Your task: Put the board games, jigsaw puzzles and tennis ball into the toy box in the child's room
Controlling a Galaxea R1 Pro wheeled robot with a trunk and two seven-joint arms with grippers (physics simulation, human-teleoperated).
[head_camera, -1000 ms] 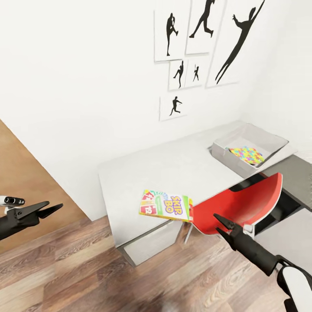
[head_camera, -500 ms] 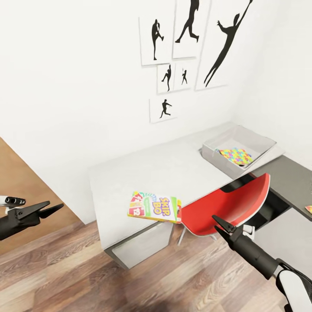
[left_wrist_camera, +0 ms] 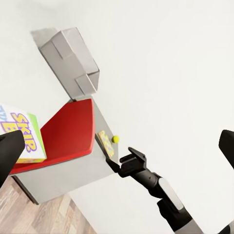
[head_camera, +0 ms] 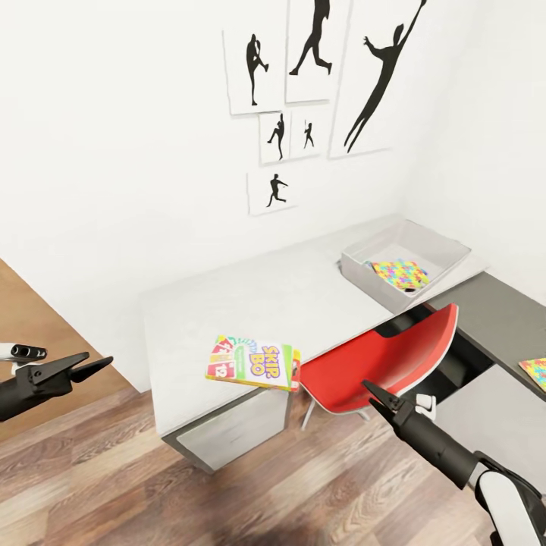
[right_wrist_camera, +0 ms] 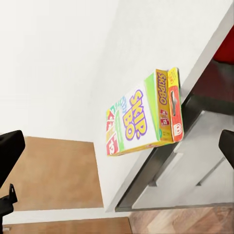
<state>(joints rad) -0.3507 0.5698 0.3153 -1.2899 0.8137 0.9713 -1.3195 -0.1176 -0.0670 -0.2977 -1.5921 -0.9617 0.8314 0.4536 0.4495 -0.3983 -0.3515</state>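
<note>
The Skip-Bo board game lies on the pale table, overhanging its front edge; my right wrist view looks at it from close by. At the table's far end stands the toy box with one jigsaw puzzle inside. Another jigsaw puzzle lies on the lower dark section, and the left wrist view shows the tennis ball beside it. My left gripper hangs open over the floor, left of the table. My right gripper is open in front of the red chair, holding nothing.
A red-and-white chair sits tucked against the table between the Skip-Bo box and the dark section. White drawers sit under the table's near end. Baseball silhouettes hang on the wall. Wood floor stretches in front.
The whole picture has shifted left and down as the camera turned right, bringing the puzzle on the dark section into view. Both grippers hold the same pose; nothing on the table moved.
</note>
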